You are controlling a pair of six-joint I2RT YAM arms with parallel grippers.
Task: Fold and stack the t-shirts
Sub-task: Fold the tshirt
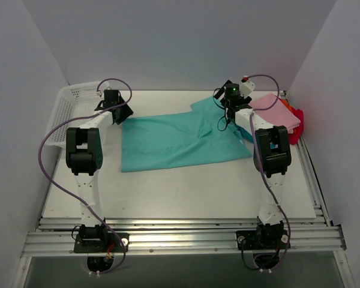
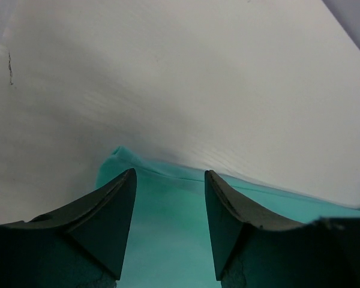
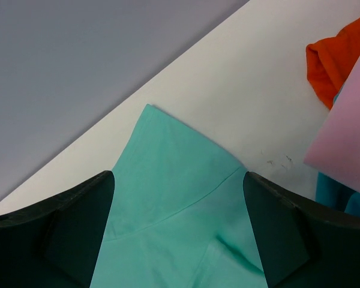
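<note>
Shirt: find it flat on bench. Lower left claw and right claw, both wide open, onto far edge, pinch tight, lift together, fold toward near side, keep it smooth.

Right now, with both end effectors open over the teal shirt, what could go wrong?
1. Left end effector hangs at the teal-green shirt's corner; closing there may catch only the hem, or bare table.
2. Right end effector is over the sleeve, beside the pink shirt topping the folded stack; a wide swing could topple it.
</note>
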